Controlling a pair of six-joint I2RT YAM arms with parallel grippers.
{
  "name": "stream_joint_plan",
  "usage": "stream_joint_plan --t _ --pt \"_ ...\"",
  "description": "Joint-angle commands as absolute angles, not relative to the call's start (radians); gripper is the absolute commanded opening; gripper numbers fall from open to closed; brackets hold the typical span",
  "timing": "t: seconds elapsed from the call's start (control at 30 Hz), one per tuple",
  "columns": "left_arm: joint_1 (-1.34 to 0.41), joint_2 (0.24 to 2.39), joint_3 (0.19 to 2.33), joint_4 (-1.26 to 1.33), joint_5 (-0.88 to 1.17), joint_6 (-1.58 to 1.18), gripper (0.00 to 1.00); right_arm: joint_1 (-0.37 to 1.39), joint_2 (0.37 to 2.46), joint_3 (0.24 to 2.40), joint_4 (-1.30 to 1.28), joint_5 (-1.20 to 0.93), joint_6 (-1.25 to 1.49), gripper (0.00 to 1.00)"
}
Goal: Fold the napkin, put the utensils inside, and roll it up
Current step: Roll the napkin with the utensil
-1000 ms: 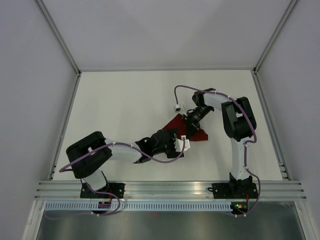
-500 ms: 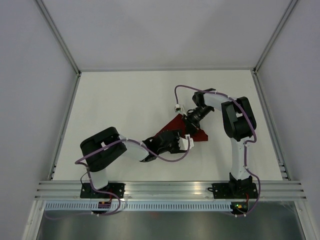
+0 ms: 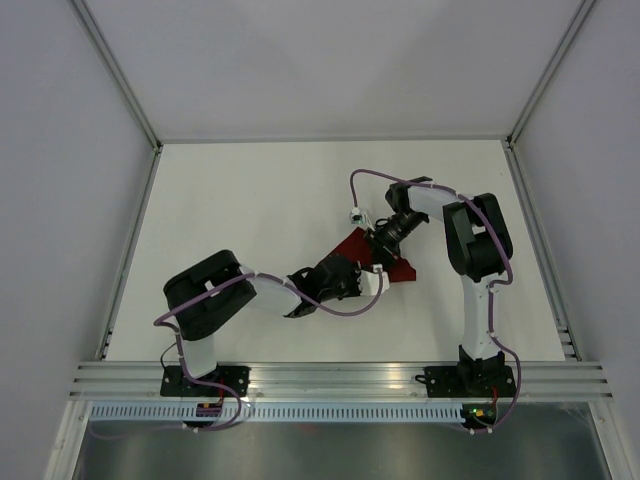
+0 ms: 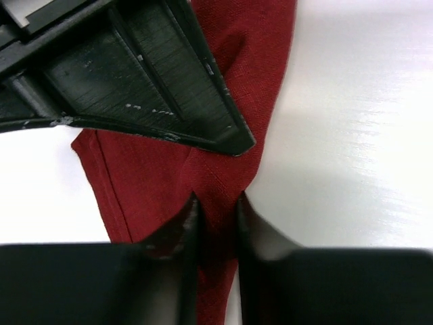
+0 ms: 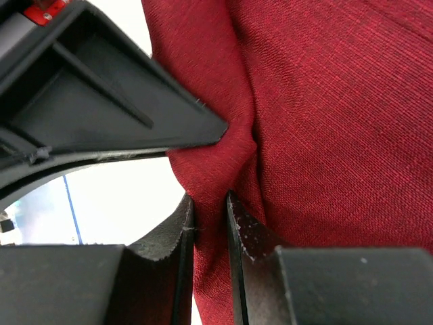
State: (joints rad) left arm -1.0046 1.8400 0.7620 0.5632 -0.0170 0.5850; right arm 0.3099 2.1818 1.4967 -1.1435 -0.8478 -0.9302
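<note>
You have on hand:
- napkin (image 5: 325, 101), caught between the tips of the right gripper (image 5: 210, 200): matt woven cloth with a coarse, visible weave.
- its fingers (image 5: 260, 250): black matt plastic with pale scuff flecks.
- table (image 4: 352, 135), beside the left gripper (image 4: 216, 203): white, smooth, softly glossy.

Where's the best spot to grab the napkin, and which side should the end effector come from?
Probably a pinched-up ridge near its edge, taken from above. The napkin is thin, soft cloth with no stiff part, so only a raised fold fits between the jaws. The left end effector and right end effector each clamp such a ridge.
</note>
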Motion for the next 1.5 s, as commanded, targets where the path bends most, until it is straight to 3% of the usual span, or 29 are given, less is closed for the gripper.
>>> stream_joint_plan --t 0.0,0.07,0.1,0.2,0.4,0.73,1.13,1.47 --pt "-0.991 1.876 0.814 0.509 0.025 0.554 0.15 0.324 2.257 1.448 -1.040 -0.677 -0.979 0.04" --pt "-0.986 1.876 0.822 0.496 0.029 0.526 0.05 0.322 2.232 1.433 -1.019 -0.675 -0.962 0.09" --pt "-0.983 1.872 0.822 0.488 0.038 0.520 0.02 0.322 2.220 1.424 -1.005 -0.673 -0.956 0.21" --pt "-0.976 1.864 0.819 0.472 0.087 0.480 0.02 0.322 2.148 1.382 -0.945 -0.670 -0.914 0.41" --pt "-0.953 1.841 0.802 0.442 0.201 0.374 0.02 0.311 1.947 1.295 -0.783 -0.672 -0.757 0.58" --pt "-0.867 1.859 0.876 0.226 0.416 0.227 0.02 0.224 1.587 1.008 -0.386 -0.566 -0.574 0.61" --pt "-0.808 1.963 1.034 -0.106 0.645 0.164 0.02 0.227 1.207 0.733 -0.351 -0.623 -0.733 0.65" --pt "-0.779 2.042 1.138 -0.293 0.788 0.155 0.06 0.498 1.069 0.542 -0.206 -0.402 -0.781 0.67"
